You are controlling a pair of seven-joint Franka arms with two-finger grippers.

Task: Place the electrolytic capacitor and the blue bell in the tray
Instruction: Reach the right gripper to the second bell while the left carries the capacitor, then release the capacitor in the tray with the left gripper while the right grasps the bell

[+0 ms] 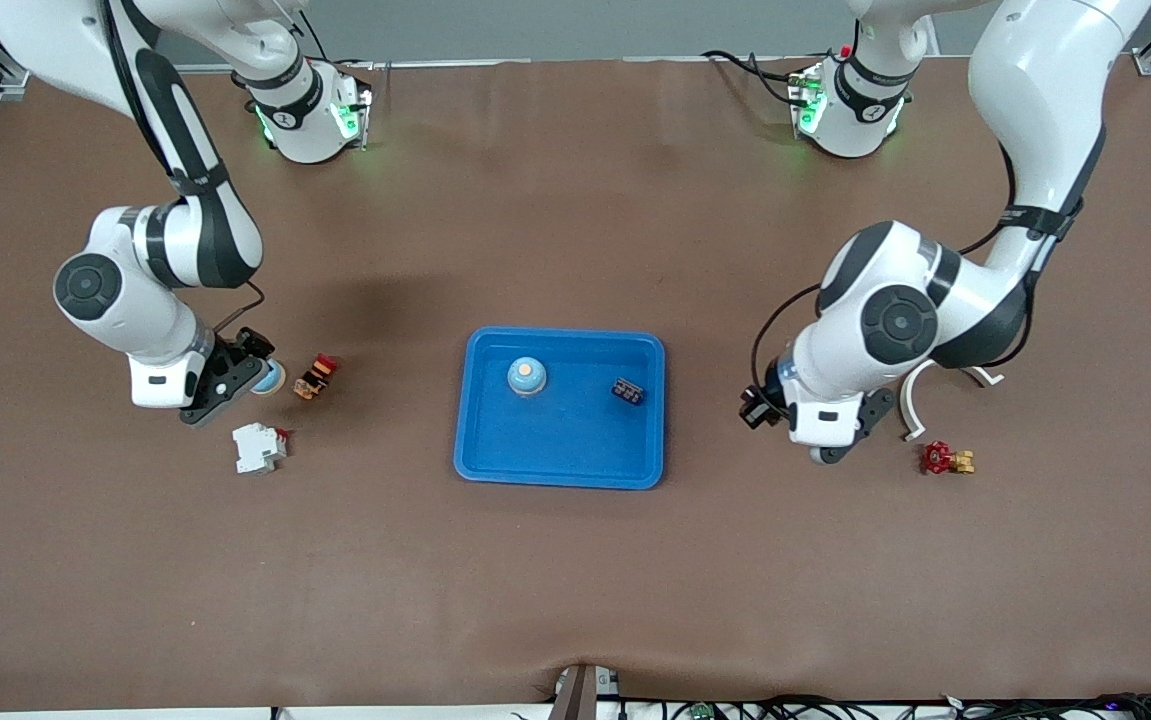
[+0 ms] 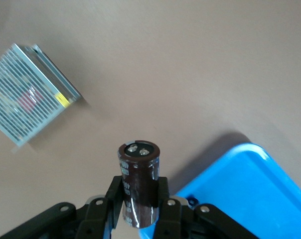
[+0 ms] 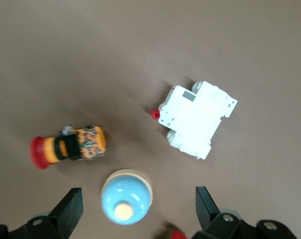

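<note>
1. Blue plastic tray (image 1: 560, 455) sits mid-table, between the two arms.
2. One blue bell (image 1: 526, 376) with a pale button on top stands inside the tray, in the corner far from the front camera, toward the right arm's end.
3. A small dark block (image 1: 628, 391) also lies in the tray, toward the left arm's end and well apart from that bell.
4. Left gripper (image 2: 139, 188): fingers pinching the electrolytic capacitor (image 2: 139, 167), a dark brown cylinder with its terminal end pointing away from the wrist.
5. The capacitor is off the table, over bare brown mat just outside a corner of the tray. It is not in the tray yet.
6. The left wrist view also shows a grey metal mesh box (image 2: 28, 97) on the mat, well apart from the tray.
7. Right gripper (image 3: 138, 206): fingers spread wide, well above a second blue bell (image 3: 126, 196), not touching it.
8. That second bell stands on the mat toward the right arm's end, outside the tray.
9. An orange switch with a red cap (image 1: 316, 376) lies just beside the second bell, on its tray side.
10. A white circuit breaker (image 1: 258, 447) lies nearer the front camera than the second bell.
11. A white curved piece (image 1: 913, 405) and a red-and-brass valve (image 1: 947, 458) lie toward the left arm's end.
</note>
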